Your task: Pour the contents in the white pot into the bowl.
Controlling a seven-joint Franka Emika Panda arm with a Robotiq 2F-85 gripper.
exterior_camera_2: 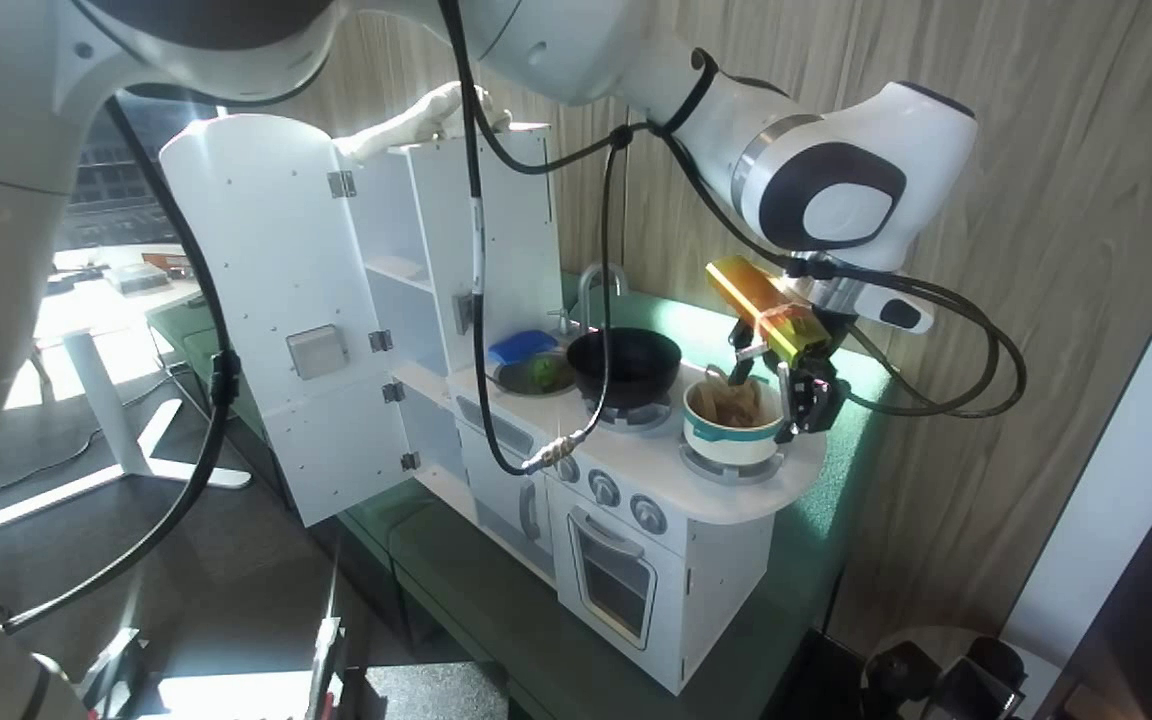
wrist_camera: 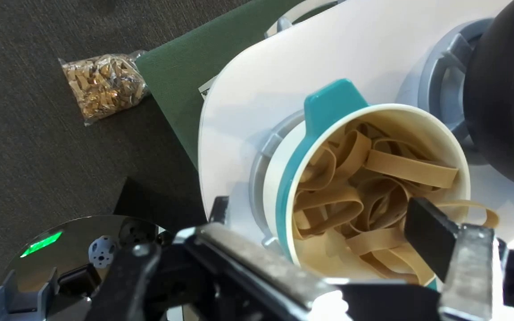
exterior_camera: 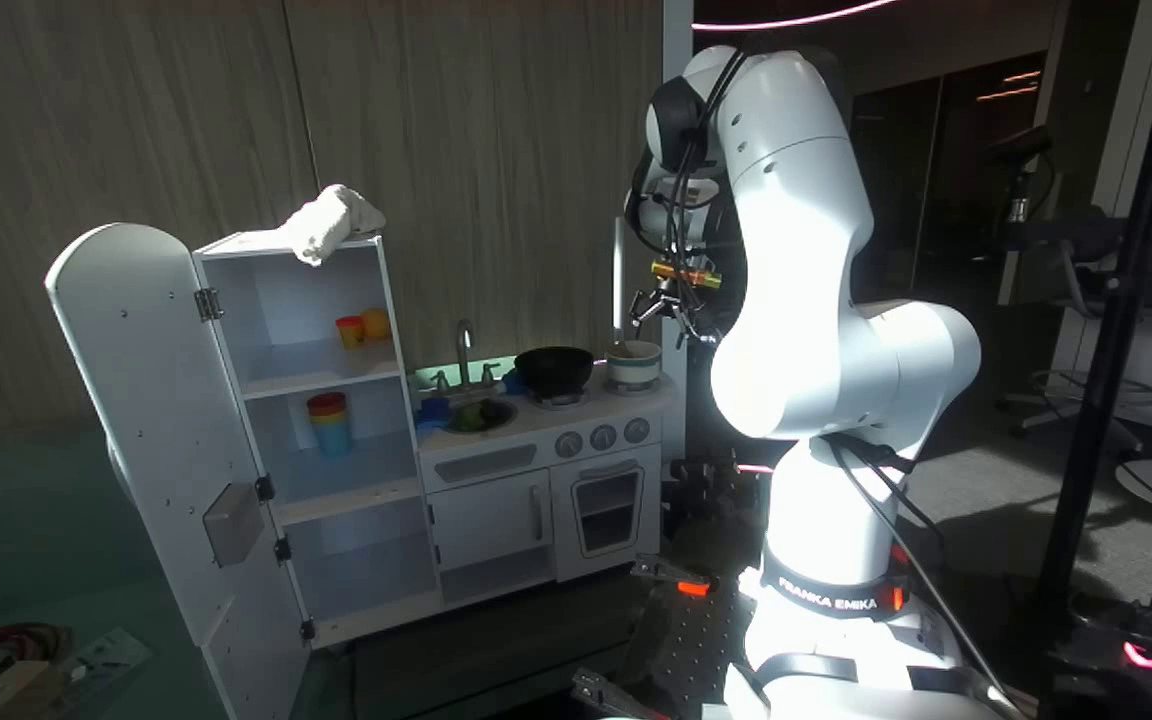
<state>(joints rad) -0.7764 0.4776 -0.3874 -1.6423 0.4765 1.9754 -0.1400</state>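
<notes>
Pre-grasp, apparently: hand (wrist_camera: 324,218) spread wide, nothing held, seemingly straddling rim of pot (exterior_camera_2: 731,447). Next should want closing on it, level lift, tipping over bowl (exterior_camera: 554,374).

Robot base (exterior_camera: 826,515): tells me lab, off the front edge of the toy kitchen worktop (wrist_camera: 350,49)
Perforated plate (exterior_camera: 693,635): likewise, past that edge

In an exterior view, glare bleaches the arm (exterior_camera: 796,310) beside a dim wall (exterior_camera: 486,150) (the claw (wrist_camera: 321,218) looks blurred in the wrist view).
</notes>
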